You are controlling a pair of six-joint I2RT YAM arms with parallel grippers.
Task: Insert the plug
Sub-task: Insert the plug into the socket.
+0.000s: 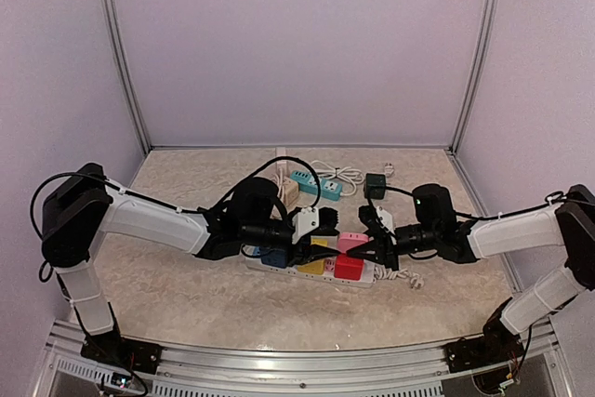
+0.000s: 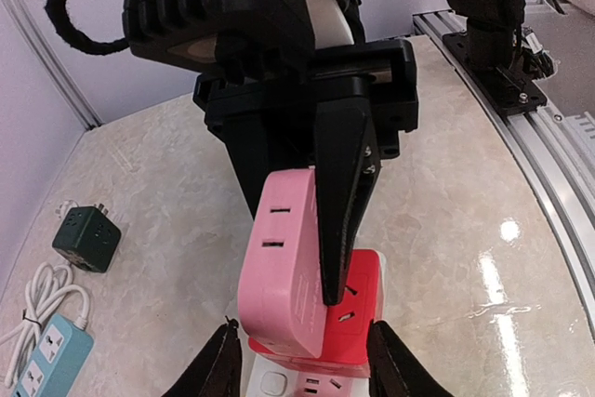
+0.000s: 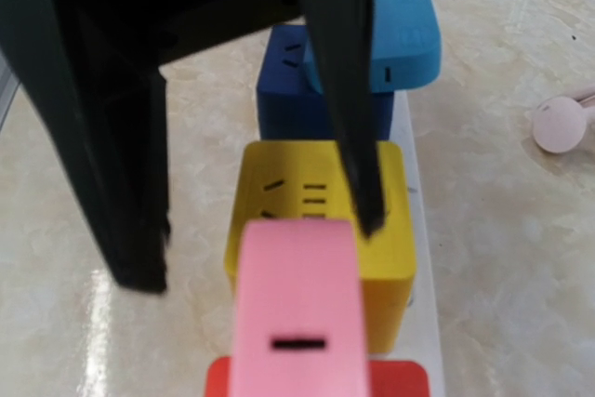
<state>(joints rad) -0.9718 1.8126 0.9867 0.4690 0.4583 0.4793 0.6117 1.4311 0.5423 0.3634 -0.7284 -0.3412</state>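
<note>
A white power strip [image 1: 367, 274] lies mid-table with dark blue [image 1: 274, 256], yellow [image 1: 314, 262] and red [image 1: 349, 267] cube adapters on it. My right gripper [image 1: 364, 250] is shut on a pink plug adapter [image 1: 351, 241], holding it tilted against the red adapter [image 2: 363, 309] over the strip [image 2: 279, 383]. The left wrist view shows one right finger [image 2: 339, 230] pressed on the pink adapter [image 2: 279, 267]. I cannot tell whether its pins are seated. My left gripper [image 1: 302, 234] is open, its fingertips [image 2: 218, 369] wide apart; in the left wrist view they straddle the pink adapter over the red one.
A teal power strip [image 1: 316, 183], a beige adapter [image 1: 288, 194], a white coiled cable [image 1: 339, 174] and a dark green cube adapter [image 1: 375, 185] lie at the back. A light blue adapter [image 3: 400, 39] sits by the dark blue one. The aluminium rail [image 2: 548, 165] runs along the near edge.
</note>
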